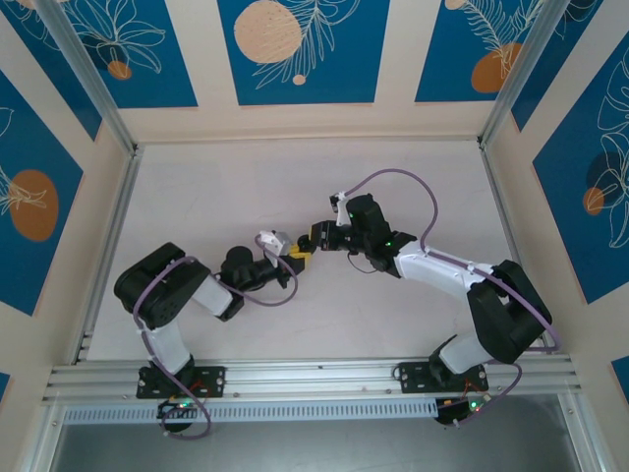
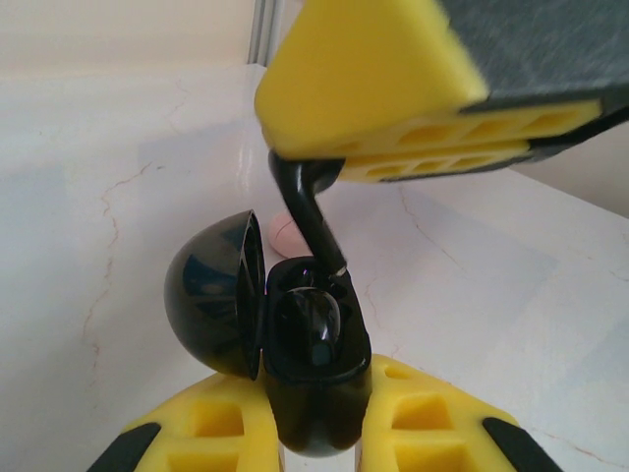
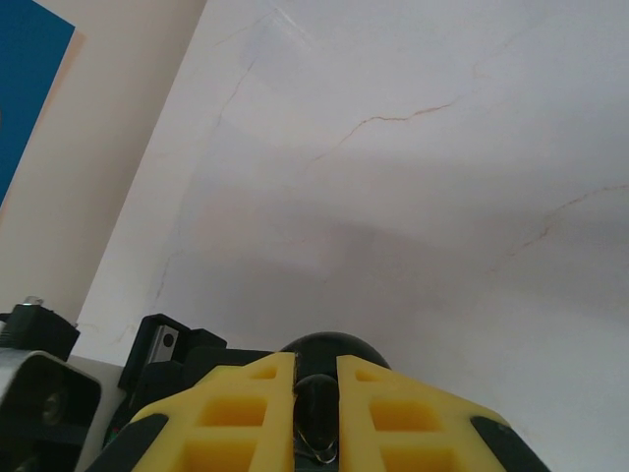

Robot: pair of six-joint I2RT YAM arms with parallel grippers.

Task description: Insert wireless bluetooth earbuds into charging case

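In the left wrist view my left gripper (image 2: pixel 316 418) is shut on a black charging case (image 2: pixel 319 433), held upright with its domed lid (image 2: pixel 211 290) swung open to the left. One black earbud (image 2: pixel 307 324) sits in the case. From above, my right gripper (image 2: pixel 393 108) holds a second black earbud (image 2: pixel 313 211), its stem reaching down to the case's open rim. In the right wrist view the right gripper (image 3: pixel 316 393) is shut on that earbud (image 3: pixel 316 418), with the dark lid (image 3: pixel 329 349) just beyond. The two grippers meet at mid-table (image 1: pixel 301 254).
A pale pink rounded piece (image 2: pixel 285 234) lies on the white marbled table (image 2: pixel 118 197) just behind the case, mostly hidden. Panel walls enclose the table (image 1: pixel 197 197) on three sides, and an aluminium rail (image 1: pixel 314 379) runs along the near edge.
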